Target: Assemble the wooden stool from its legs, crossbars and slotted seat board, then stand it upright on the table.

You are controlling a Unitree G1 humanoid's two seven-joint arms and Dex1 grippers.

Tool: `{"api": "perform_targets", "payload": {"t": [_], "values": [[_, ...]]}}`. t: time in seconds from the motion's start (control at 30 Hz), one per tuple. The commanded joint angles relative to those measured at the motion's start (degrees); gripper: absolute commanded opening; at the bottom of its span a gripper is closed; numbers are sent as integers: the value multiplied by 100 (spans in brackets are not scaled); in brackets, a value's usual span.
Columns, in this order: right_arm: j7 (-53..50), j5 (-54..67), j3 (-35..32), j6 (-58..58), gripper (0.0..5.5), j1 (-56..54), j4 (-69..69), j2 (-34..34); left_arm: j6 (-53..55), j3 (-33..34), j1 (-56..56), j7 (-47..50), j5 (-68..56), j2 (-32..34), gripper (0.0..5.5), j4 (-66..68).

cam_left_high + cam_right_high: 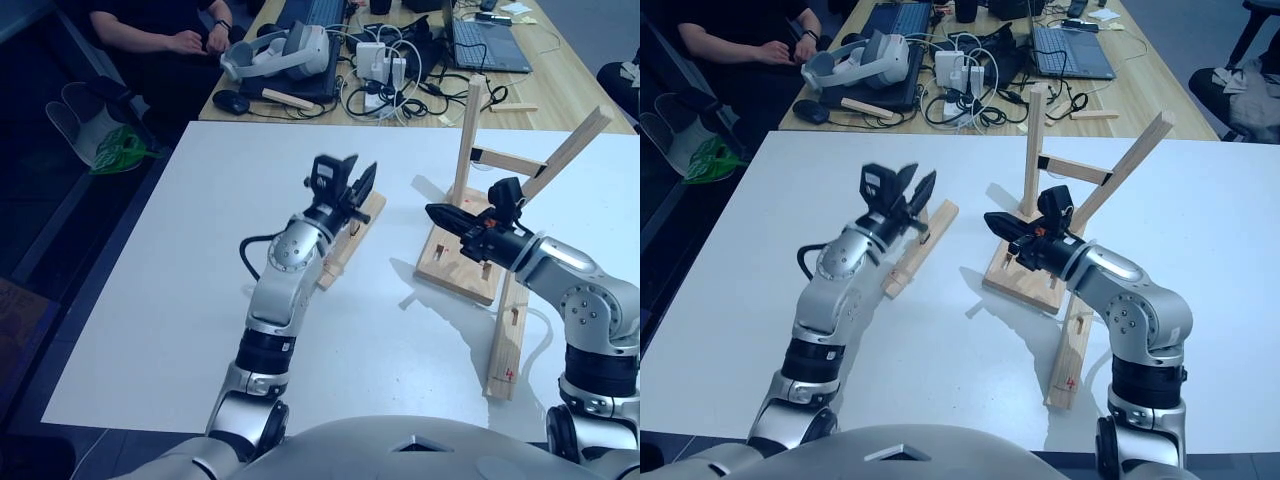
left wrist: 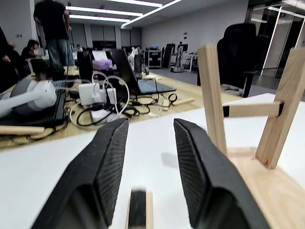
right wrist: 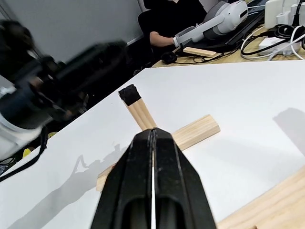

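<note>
Left eye view first, nearest things first. A loose leg point(image 1: 505, 345) lies flat on the white surface point(image 1: 150, 300) beside my right arm, not yet fitted.

Farther out, the left gripper point(image 1: 920, 180) hangs over a second leg point(image 1: 937, 228) lying on the surface. Its jaws are partly open and hold nothing. A black-tipped crossbar point(image 3: 136, 107) stands up from that leg. I cannot tell whether it is seated in a slot or only resting there.

The right gripper point(image 1: 995, 220) has its jaws pressed together and empty. It hovers above the near edge of the seat board point(image 1: 450, 270).

The board lies flat with one upright leg point(image 1: 465, 140) and one tilted leg point(image 1: 570, 145) rising from it, joined by a short crossbar point(image 1: 510, 160).

I judge the step in hand to be picking up the second leg. To do it well, I'd turn the wrist until the jaws straddle the leg's narrow sides. I'd come straight down clear of the black-tipped bar and close near the leg's middle so it lifts level. The leaning leg looks loose, so the right arm should steady the board without nudging it.
</note>
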Motion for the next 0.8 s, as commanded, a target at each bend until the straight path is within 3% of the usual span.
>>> {"api": "perform_targets", "payload": {"t": [0.03,0.13,0.3,0.6,0.8], "values": [[-169,9,-109,-170,0,129,218,156,521,366,-1143,265,11,67,173,0],[-215,-10,-90,-283,0,284,378,238,554,478,-1664,324,48,56,173,765],[-260,-39,118,-343,0,486,367,330,500,-211,-584,49,416,11,173,2644],[-277,-24,207,-417,0,600,488,387,414,-185,-476,117,474,-35,173,2687],[-226,39,196,-421,0,507,677,414,544,293,-896,265,151,-152,173,1984]]}}
